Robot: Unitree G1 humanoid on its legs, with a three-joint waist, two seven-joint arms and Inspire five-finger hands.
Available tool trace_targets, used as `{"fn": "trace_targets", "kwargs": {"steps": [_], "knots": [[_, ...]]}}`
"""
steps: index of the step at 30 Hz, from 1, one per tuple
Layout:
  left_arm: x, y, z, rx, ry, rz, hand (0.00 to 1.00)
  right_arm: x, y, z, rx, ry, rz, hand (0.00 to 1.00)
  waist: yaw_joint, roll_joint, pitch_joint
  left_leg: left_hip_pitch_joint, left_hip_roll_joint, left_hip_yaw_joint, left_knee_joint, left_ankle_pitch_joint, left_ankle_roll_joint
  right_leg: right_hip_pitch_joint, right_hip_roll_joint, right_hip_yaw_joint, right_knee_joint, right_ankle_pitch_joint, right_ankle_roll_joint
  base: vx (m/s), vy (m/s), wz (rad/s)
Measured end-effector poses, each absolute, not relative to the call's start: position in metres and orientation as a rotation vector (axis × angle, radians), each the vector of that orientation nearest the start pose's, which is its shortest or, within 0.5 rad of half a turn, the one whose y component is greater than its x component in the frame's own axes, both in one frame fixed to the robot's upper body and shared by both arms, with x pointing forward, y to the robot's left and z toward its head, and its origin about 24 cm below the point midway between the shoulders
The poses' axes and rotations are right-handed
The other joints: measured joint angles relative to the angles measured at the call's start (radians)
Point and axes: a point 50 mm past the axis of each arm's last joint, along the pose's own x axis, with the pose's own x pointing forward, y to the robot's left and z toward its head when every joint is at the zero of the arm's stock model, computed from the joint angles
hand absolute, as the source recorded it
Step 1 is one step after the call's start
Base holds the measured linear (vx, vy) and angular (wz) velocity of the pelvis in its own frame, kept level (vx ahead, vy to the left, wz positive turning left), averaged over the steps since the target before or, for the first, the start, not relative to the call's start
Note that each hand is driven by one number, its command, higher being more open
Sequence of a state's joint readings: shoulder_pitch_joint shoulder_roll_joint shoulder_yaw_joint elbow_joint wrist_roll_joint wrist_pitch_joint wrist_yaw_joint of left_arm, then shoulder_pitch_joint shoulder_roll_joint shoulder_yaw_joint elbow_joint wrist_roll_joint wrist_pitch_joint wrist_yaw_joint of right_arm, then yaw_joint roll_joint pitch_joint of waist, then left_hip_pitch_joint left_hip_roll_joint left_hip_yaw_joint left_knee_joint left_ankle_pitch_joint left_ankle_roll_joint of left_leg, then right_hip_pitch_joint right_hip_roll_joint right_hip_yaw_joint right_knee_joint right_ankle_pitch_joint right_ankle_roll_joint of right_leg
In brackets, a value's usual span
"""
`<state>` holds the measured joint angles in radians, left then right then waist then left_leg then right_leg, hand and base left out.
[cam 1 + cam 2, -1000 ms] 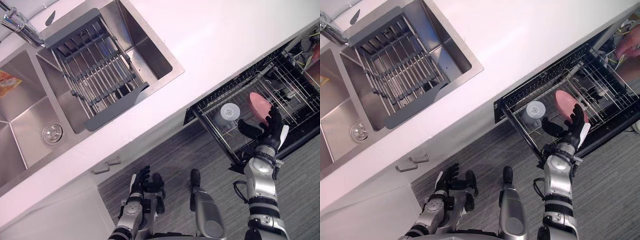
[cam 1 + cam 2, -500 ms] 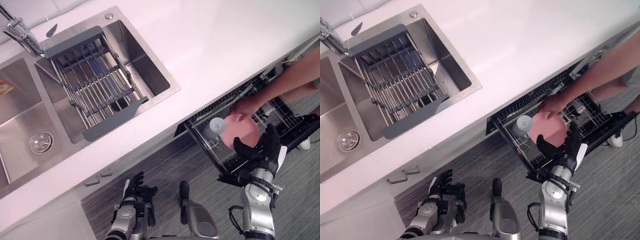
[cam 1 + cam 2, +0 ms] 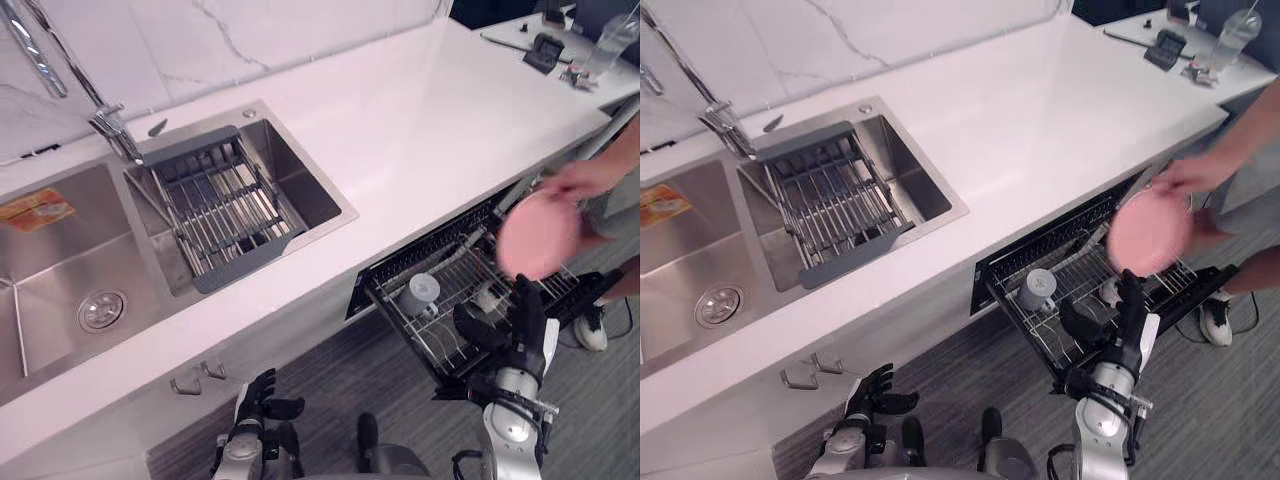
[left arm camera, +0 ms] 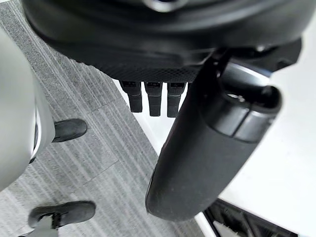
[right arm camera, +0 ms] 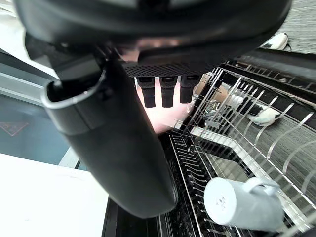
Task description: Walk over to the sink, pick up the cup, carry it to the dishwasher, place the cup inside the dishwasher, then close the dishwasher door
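Cup (image 3: 420, 293), pale grey with handle, rests in dishwasher rack (image 3: 447, 346).

Pink plate (image 3: 538, 235) blurred (person's arm (image 3: 1240, 135) cropped).

Head pair above dishwasher (image 3: 420, 257); wrist cameras close

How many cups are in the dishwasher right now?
1. A grey cup sits in the dishwasher rack, at the end nearer the sink. More could be hidden behind the pink plate that a person's hand holds above it.
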<state>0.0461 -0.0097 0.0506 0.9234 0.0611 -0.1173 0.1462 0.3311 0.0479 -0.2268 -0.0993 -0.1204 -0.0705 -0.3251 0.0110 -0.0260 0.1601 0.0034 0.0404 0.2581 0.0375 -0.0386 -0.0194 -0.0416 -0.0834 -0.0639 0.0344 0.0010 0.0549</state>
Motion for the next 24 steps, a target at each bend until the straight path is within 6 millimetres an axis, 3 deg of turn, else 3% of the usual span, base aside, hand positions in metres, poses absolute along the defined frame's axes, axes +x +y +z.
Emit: {"fn": "trace_targets", "kwargs": {"steps": [7, 24], "knots": [[0.131, 0.165, -0.144, 0.087, 0.882, 0.180, 0.90, 0.152, -0.231, -0.010, -0.157, 0.228, -0.641, 0.90, -0.002, 0.013, -0.054, 0.020, 0.000, -0.001, -0.006, -0.001, 0.000, 0.020, 0.000, -0.006, -0.004, 0.000, 0.000, -0.01, 0.001, 0.00], [0.124, 0.165, -0.148, 0.114, 0.909, 0.158, 0.90, 0.150, -0.228, -0.018, -0.187, 0.269, -0.635, 0.90, -0.003, 0.021, -0.090, 0.041, -0.012, -0.064, -0.028, 0.000, 0.001, 0.078, -0.002, -0.052, -0.053, 0.002, 0.003, 0.02, 0.002, 0.07]]}}
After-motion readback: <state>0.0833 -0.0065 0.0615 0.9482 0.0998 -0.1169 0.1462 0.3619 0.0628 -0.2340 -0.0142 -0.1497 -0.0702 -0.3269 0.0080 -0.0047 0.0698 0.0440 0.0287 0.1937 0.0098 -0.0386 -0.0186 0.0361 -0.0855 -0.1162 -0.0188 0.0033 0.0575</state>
